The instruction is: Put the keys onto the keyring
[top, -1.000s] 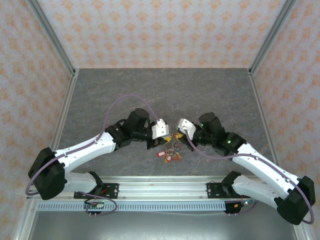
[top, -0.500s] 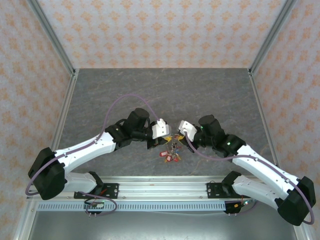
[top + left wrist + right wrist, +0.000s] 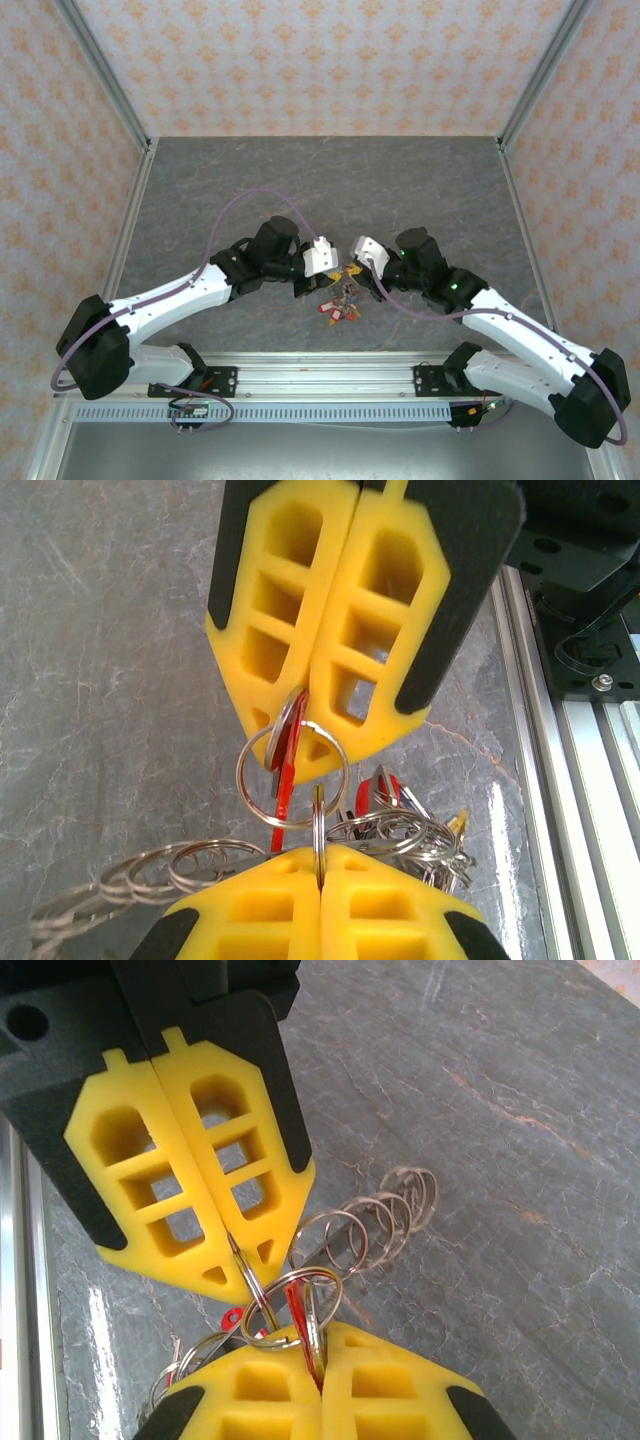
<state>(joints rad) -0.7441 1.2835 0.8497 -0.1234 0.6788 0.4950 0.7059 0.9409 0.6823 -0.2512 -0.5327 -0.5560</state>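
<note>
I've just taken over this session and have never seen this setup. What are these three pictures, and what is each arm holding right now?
You are looking at two robot arms bolted at the near edge of a grey table. Each arm ends in two yellow fingers. The wide picture looks down from above and behind, with the left arm and the right arm meeting over a bunch of keys and rings. The other two pictures come from a camera on each wrist. Each shows its own fingers at the bottom and the other arm's at the top. The left fingers are shut on a metal ring. The right fingers are shut on a key with a red tag, together with a ring.
</note>
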